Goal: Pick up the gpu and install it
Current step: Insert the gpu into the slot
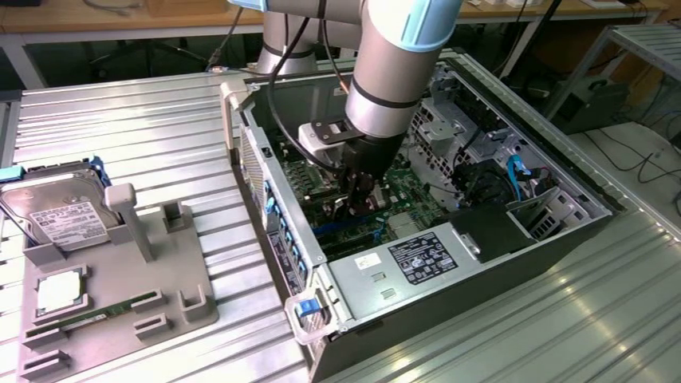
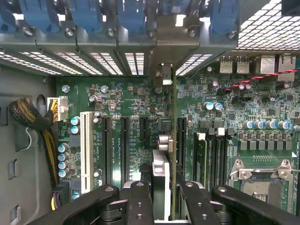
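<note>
In the wrist view the gpu [image 2: 174, 140] stands edge-on between my fingers, a thin card running down over the green motherboard [image 2: 136, 108]. Its silver bracket [image 2: 165, 44] sits against the rear slot openings of the case. My gripper [image 2: 161, 204] is shut on the card, with one black finger [image 2: 139, 201] on each side. The card stands between two black expansion slots [image 2: 125, 150]; I cannot tell whether it is seated. In the exterior view my gripper [image 1: 356, 203] reaches straight down into the open computer case [image 1: 553, 171], and it hides most of the card.
A grey holder tray [image 1: 117, 295] beside the case carries a silver hard drive [image 1: 59, 215], a processor chip [image 1: 59, 291] and a green RAM stick [image 1: 91, 315]. Inside the case are the power supply [image 1: 415, 259], blue slot latches [image 2: 131, 14], a white slot [image 2: 86, 150], braided cables [image 2: 28, 117] and the CPU socket [image 2: 262, 183].
</note>
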Robot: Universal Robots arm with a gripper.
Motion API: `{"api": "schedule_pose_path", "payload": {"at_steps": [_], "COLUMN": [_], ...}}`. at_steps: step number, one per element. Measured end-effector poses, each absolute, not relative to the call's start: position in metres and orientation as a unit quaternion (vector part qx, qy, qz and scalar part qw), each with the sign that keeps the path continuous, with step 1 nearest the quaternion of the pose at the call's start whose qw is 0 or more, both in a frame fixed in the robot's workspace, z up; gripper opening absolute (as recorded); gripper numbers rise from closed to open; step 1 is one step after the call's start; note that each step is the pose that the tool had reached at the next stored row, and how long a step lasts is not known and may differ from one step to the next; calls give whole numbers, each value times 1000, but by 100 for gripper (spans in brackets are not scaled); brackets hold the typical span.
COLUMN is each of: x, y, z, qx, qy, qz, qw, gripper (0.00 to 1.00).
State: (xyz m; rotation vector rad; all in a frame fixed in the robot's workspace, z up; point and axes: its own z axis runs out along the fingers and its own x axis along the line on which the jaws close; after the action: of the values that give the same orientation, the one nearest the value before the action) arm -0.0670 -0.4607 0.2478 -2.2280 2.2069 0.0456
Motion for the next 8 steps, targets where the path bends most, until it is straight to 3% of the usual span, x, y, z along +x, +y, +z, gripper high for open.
{"api": "schedule_pose_path", "payload": {"at_steps": [8], "x": [-69], "y": [-461], "z": [248], "qx": [-710], "qy": [704], "qz": [14], "qw": [3], "gripper": [28]}}
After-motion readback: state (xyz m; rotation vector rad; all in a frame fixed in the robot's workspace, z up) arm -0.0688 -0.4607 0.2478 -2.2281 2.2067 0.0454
